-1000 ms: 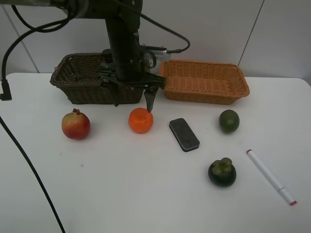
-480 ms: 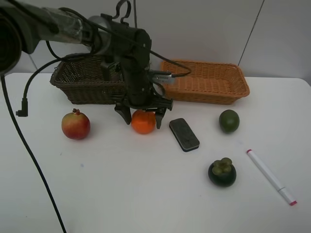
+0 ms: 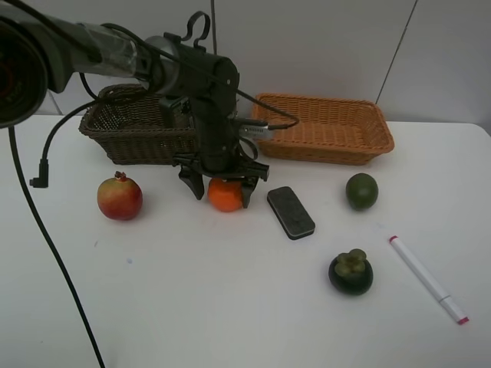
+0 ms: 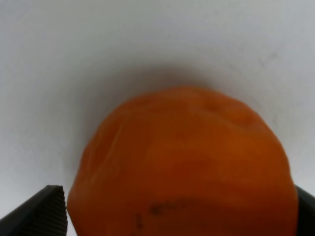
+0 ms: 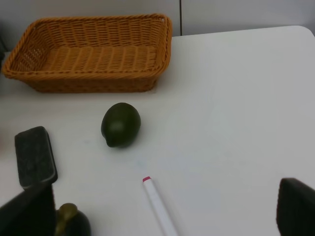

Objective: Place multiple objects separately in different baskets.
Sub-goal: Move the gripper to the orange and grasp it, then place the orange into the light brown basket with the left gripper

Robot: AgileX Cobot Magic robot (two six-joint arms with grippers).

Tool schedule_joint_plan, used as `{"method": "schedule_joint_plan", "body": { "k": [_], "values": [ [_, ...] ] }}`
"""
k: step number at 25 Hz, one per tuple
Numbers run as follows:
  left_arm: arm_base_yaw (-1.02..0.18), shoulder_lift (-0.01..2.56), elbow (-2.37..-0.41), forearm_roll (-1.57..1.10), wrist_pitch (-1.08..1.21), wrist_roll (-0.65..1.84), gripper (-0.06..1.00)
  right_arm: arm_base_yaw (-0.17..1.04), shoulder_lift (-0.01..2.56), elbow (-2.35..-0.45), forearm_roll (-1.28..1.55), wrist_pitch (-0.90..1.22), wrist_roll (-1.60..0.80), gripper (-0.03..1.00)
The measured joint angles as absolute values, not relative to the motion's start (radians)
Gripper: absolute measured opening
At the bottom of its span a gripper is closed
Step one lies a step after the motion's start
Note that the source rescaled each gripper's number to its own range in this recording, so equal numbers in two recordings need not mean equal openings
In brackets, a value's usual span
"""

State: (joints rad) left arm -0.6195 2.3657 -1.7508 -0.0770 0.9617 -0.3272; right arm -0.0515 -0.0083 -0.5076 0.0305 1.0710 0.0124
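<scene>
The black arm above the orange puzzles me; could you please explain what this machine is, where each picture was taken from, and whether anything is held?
It is a robot with two arms, each ending in a claw. The wide picture comes from a camera mounted high; the other two from cameras on the wrists. The left claw stands open, a finger on either side of the orange, not gripping it. The right claw, open and empty, looks over the lime, marker and eraser. A pomegranate and a mangosteen also lie on the table, with a dark brown basket and an orange-tan basket behind.
</scene>
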Motion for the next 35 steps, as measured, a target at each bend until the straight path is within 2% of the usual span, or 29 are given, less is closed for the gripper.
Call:
{"method": "schedule_joint_plan", "body": {
  "k": [3, 5, 6, 7, 8, 15, 22, 25, 30, 31, 35],
  "values": [
    [-0.619, 2.378, -1.751, -0.075, 0.961, -0.321, 1.00, -0.052, -0.008, -0.508, 0.031, 1.071, 0.012, 0.99],
    [-0.619, 2.379, -1.751, -0.073, 0.961, -0.319, 0.96, -0.052, -0.008, -0.508, 0.031, 1.071, 0.012, 0.99],
    [-0.619, 2.379, -1.751, -0.073, 0.961, -0.319, 0.88, -0.052, -0.008, -0.508, 0.031, 1.071, 0.012, 0.99],
    [-0.619, 2.379, -1.751, -0.073, 0.961, -0.319, 0.75, -0.052, -0.008, -0.508, 0.031, 1.071, 0.012, 0.99],
    [-0.619, 2.379, -1.751, -0.073, 0.962, -0.318, 0.73, -0.052, -0.008, -0.508, 0.030, 1.071, 0.012, 0.99],
    [-0.619, 2.374, -1.772, -0.084, 0.988, -0.305, 0.73, -0.052, -0.008, -0.508, 0.030, 1.071, 0.012, 0.99],
    [-0.619, 2.344, -2.029, -0.211, 1.021, -0.199, 0.73, -0.052, -0.008, -0.508, 0.030, 1.071, 0.012, 0.99],
    [-0.619, 2.343, -2.128, -0.216, 0.931, -0.186, 0.73, -0.052, -0.008, -0.508, 0.030, 1.071, 0.012, 0.99],
    [-0.619, 2.346, -2.165, -0.173, 0.665, -0.159, 0.73, -0.052, -0.008, -0.508, 0.030, 1.071, 0.012, 0.99],
    [-0.619, 2.351, -2.167, -0.167, 0.615, -0.145, 0.75, -0.052, -0.008, -0.508, 0.030, 1.071, 0.012, 0.99],
    [-0.619, 2.386, -2.167, -0.160, 0.487, -0.127, 0.92, -0.052, -0.008, -0.508, 0.030, 1.071, 0.012, 0.99]
  ]
}}
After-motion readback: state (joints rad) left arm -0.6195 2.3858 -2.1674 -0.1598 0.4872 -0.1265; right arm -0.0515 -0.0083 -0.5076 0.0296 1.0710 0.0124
